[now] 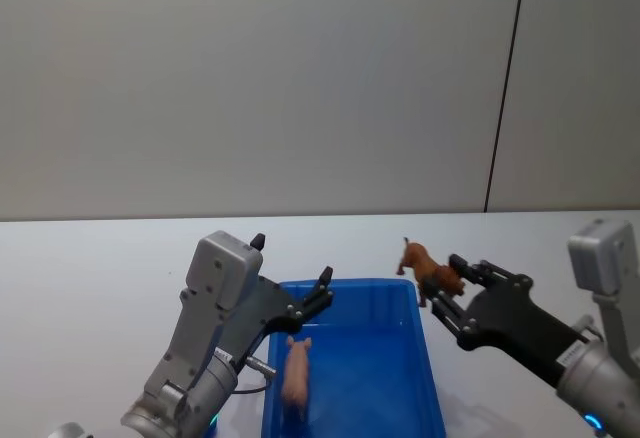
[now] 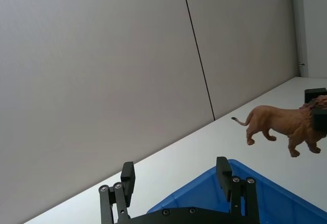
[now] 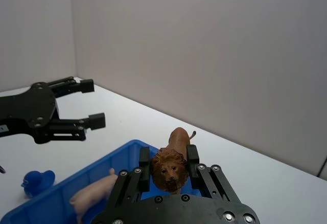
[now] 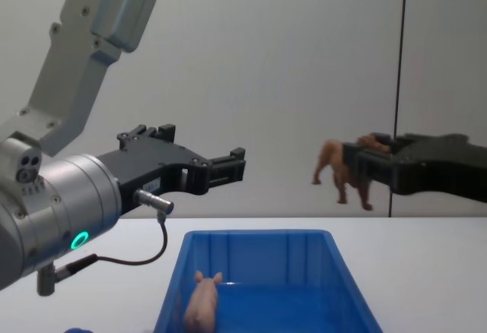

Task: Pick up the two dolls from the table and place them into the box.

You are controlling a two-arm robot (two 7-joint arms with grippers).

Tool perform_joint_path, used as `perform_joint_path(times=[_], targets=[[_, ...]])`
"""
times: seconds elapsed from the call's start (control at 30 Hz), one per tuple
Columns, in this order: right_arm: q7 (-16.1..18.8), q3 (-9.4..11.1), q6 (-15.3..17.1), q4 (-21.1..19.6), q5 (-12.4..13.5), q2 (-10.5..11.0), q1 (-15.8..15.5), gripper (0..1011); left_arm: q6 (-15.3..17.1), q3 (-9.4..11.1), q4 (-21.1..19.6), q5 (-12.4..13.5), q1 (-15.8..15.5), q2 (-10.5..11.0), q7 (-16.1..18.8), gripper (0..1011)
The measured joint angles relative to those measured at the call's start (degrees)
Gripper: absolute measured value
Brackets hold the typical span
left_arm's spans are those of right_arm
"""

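- The table (image 1: 100, 258) under my arms is flat, plain and white, and nearest to me the box (image 1: 370, 284) stands on it.
- A small blue duck toy (image 3: 37, 180) sits on the table just beside the box's left wall.
- Behind the table's far edge there is a grey panelled wall (image 1: 250, 78) with one dark vertical seam (image 1: 505, 88).
- The box is a bright blue bin with sloping walls and a thick rim.
- The pig (image 1: 297, 378) is pale pink. It is on the floor of the box, in its left half, with its body along the length of the box.
- The lion (image 1: 425, 268) is brown with a shaggy orange-brown mane. It is in the air, high above the table, near the far right corner of the box. I cannot tell whether it is over the inside or just past the rim.
- My left gripper (image 2: 174, 169) is raised over the left side of the box. Its fingers are spread wide, they point forward and they have nothing between them.
- My right gripper (image 3: 168, 157) reaches in from the right at about the same height. Its fingers are closed against the lion's mane on both sides, and the lion's tail points away from me.
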Motion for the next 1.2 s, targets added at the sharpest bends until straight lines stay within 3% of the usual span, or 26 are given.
perform_joint_path(times=[0.2,0.57,0.7,0.8,1.2], targets=[[1.9,-0.8,0.1,1.7,-0.1,-1.4,1.8,451,0.0,0.0,0.0,0.0,0.0,0.0,0.0,1001],[3.4,-1.8,1.1,6.2,-0.7,-3.2,4.3,814,0.0,0.0,0.0,0.0,0.0,0.0,0.0,1001],[3.2,-2.0,1.3,7.2,-0.8,-3.5,4.7,877,0.0,0.0,0.0,0.0,0.0,0.0,0.0,1001],[2.5,-2.0,1.4,7.7,-0.9,-3.5,4.7,991,0.0,0.0,0.0,0.0,0.0,0.0,0.0,1001],[-3.6,-1.3,1.6,6.0,-0.3,-2.3,2.6,1001,0.0,0.0,0.0,0.0,0.0,0.0,0.0,1001]])
